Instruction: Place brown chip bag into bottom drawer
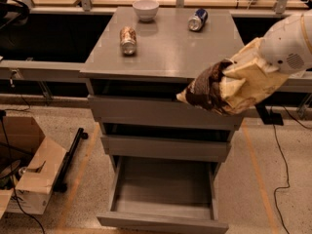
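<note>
Gripper (263,69) sat at 3 o'clock, clamped on brown chip bag (225,86) | long axis ran 2-to-8 o'clock, dark end pointed 8 | bottom drawer (161,223) stood open at 6 o'clock.

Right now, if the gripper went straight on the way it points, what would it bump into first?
The gripper, at the cabinet's right front corner holding the brown chip bag, points left and slightly down. Beyond the bag, the top drawer's front looks first, though depth is unclear.

Dim, warm light here, brightest along the top edge.
Soft sheen on the cabinet top (165,52), deep shadow beneath it. At middle right the gripper (263,68), clutching the brown chip bag (219,84), catches fuller light.
</note>
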`<move>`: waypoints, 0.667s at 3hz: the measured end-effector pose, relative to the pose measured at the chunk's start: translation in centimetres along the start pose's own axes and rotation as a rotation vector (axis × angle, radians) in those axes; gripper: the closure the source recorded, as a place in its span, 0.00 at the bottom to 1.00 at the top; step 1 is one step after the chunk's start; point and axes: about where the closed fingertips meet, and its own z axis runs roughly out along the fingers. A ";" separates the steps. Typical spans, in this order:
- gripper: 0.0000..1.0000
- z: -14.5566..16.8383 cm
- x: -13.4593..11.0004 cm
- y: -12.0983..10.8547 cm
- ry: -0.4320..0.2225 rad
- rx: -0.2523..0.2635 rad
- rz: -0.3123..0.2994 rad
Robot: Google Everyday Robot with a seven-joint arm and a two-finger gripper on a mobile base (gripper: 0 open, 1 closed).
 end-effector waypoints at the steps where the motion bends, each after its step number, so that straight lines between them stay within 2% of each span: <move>1: 1.00 2.2 2.9 4.9 0.061 -0.089 0.043; 2: 1.00 7.6 6.4 7.6 0.064 -0.172 0.091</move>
